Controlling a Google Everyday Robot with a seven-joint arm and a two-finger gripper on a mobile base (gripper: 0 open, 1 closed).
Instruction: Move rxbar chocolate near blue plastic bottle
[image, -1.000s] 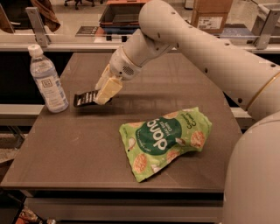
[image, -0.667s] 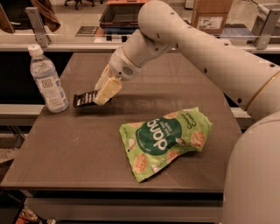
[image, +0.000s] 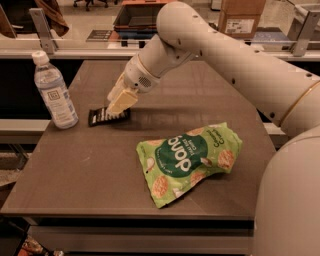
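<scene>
The rxbar chocolate (image: 106, 117) is a small flat black bar with pale lettering. It lies flat on the dark table (image: 100, 170), just right of the blue plastic bottle (image: 54, 92). The bottle stands upright at the table's left edge, clear with a white cap and a white-and-blue label. My gripper (image: 120, 104) reaches down from the right and its tip is just above the bar, hiding part of it. A gap of about a bar's width separates the bar from the bottle.
A large green snack bag (image: 192, 160) lies on the table's front right. My cream arm (image: 225, 55) spans the right side of the view. A rail and counter (image: 90, 45) run behind the table, with a cardboard box (image: 241, 20) beyond.
</scene>
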